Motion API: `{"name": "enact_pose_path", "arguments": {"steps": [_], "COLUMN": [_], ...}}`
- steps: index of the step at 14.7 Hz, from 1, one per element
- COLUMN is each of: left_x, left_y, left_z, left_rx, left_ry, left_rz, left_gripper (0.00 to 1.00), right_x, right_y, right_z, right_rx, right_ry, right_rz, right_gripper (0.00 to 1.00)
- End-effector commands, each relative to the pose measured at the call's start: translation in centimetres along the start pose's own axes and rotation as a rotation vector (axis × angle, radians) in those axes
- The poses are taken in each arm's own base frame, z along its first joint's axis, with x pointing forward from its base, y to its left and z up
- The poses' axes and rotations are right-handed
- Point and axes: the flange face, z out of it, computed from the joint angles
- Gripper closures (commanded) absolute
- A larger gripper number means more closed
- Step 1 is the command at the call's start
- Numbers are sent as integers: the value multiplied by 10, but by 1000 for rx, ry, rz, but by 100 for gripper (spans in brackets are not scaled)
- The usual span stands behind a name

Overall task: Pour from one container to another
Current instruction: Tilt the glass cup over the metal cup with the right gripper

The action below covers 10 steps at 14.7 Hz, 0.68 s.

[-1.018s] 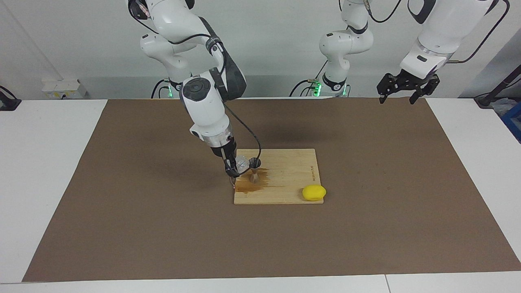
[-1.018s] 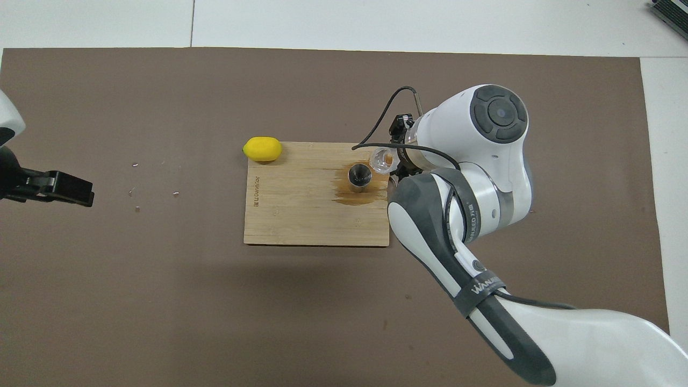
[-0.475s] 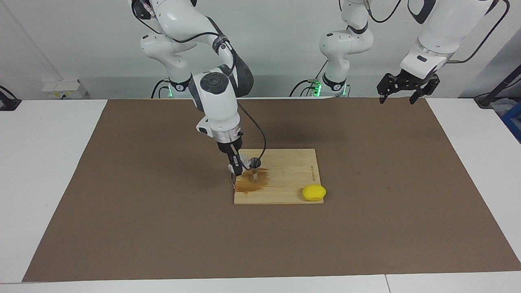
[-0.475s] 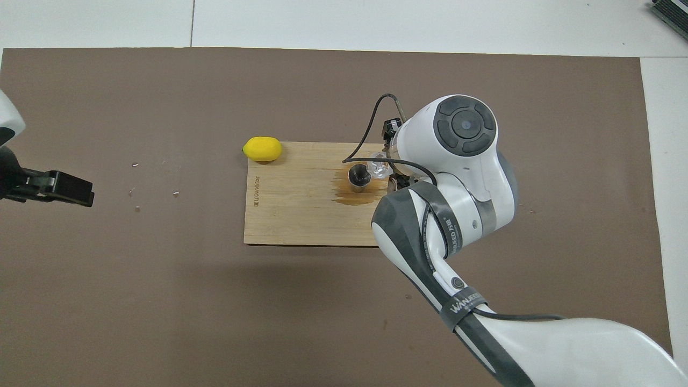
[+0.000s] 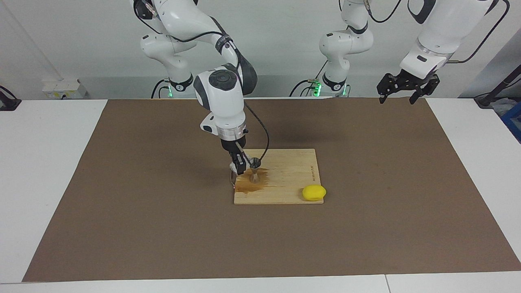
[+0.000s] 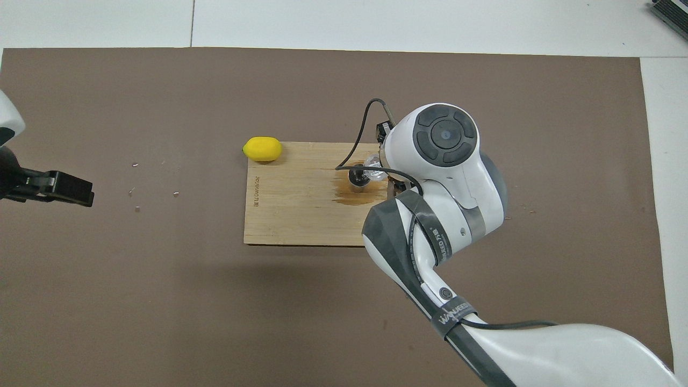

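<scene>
Surface: brown mat (image 5: 366, 211), wooden board (image 5: 293, 171), stained.
Right gripper (image 5: 241, 166): clamps tumbler (image 6: 373, 162), tilted over jigger (image 5: 255, 169) on board; facing view hides glass.
Left gripper (image 5: 407, 86): wide, waiting.

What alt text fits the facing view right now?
The right gripper holds a clear glass tumbler tipped at the steel jigger, which stands in a brown spill on a wooden board. The left gripper waits, open.
</scene>
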Motion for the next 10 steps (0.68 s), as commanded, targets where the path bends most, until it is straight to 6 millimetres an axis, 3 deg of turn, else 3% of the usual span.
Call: {"name": "enact_pose_path", "arguments": {"steps": [1, 10], "left_x": [-9, -9], "left_y": [-1, -1], "left_z": [0, 0], "left_rx": [13, 13], "left_ry": [-7, -7], "left_rz": [2, 2], "left_gripper": [0, 0], "right_x": [-9, -9], "right_y": [-3, -5], "right_z": [-4, -11], "right_rx": [2, 0], "right_ry": [34, 46], "right_rz": [-11, -20], "right_gripper": [100, 100]}}
